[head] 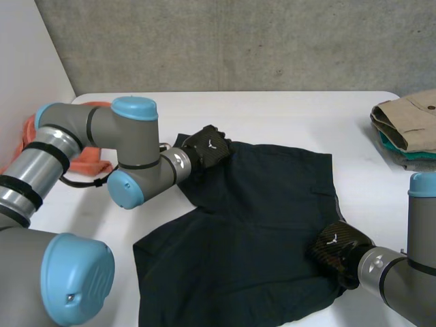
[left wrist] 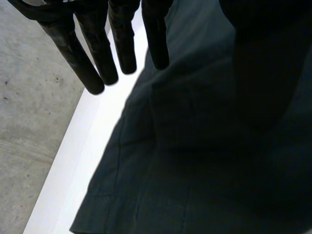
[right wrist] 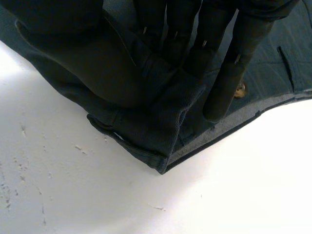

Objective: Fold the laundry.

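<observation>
Dark navy fabric shorts (head: 259, 225) spread flat, middle of white table (head: 293, 116). Right hand (head: 337, 248) at near right corner, thumb and fingers pinching fold of cloth. Left hand (head: 208, 146) over far left edge, fingers (left wrist: 122, 44) straight, gripping nothing. Crumpled orange cloth (head: 92, 160) behind left arm. Folded tan-topped clothes stack (head: 409, 126) at table's far right.

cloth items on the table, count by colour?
Dark: 1, dark shorts, spread flat
Orange: 1, orange cloth, crumpled behind the left arm
Tan: 1, tan garment, top of the folded stack
Teal: 1, teal garment, under the tan
Grey: 1, grey garment, bottom of the stack, looks like one piece
Total: 5
</observation>
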Available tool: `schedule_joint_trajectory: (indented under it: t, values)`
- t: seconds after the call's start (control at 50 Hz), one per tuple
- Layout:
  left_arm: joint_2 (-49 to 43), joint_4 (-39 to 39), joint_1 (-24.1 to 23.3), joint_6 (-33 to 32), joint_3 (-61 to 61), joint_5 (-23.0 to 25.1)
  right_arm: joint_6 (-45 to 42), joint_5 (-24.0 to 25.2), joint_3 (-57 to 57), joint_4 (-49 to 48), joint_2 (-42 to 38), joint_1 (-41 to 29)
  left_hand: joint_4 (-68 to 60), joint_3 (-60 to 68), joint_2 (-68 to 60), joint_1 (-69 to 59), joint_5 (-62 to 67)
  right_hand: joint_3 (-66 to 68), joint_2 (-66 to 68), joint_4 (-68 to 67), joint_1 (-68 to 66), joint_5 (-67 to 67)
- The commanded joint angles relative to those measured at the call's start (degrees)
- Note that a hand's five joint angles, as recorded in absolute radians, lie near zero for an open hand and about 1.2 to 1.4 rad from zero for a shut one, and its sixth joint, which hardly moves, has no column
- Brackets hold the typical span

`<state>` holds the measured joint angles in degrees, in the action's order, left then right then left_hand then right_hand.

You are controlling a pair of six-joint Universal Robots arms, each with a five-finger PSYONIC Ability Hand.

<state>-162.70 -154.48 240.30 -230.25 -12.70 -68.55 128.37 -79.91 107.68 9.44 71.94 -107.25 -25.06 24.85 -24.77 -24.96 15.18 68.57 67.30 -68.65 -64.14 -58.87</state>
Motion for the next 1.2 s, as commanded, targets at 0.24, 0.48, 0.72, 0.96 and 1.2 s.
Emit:
schedule_joint_trajectory:
  t: [0.24,0.48,0.72,0.96,1.2]
  values:
    - [5.62,-3.55,-0.10,-3.10,-9.50,-8.95,-0.13,-0.16,0.86,-0.92,0.66,0.55,-54.94,55.15,-55.23,-55.04,54.82,11.43,12.70,-11.35,-15.86,-11.13]
    - [17.85,-9.17,1.40,-1.97,-32.63,-21.69,-0.13,-0.16,1.65,-0.48,1.71,-0.85,-54.94,55.15,-55.23,-55.04,54.82,11.43,12.70,-11.35,-15.86,-11.13]
    - [19.09,-6.10,-0.62,4.36,-33.36,-28.56,0.13,-0.95,-0.02,-0.13,1.97,-1.56,-35.97,36.18,-36.25,-36.07,35.84,11.43,12.70,-11.35,-15.86,-11.13]
    - [32.96,-2.32,0.26,16.93,-40.64,-30.24,0.92,-1.04,-4.41,1.02,2.06,-3.93,14.51,-14.30,14.23,14.41,-14.64,11.43,12.70,-11.35,-15.86,-11.13]
    - [59.49,-3.28,-3.59,29.58,-74.01,-23.30,20.04,-1.21,-17.66,4.52,-2.41,-5.60,4.09,-3.88,3.80,3.99,-4.21,11.43,12.70,-11.35,-15.86,-11.13]
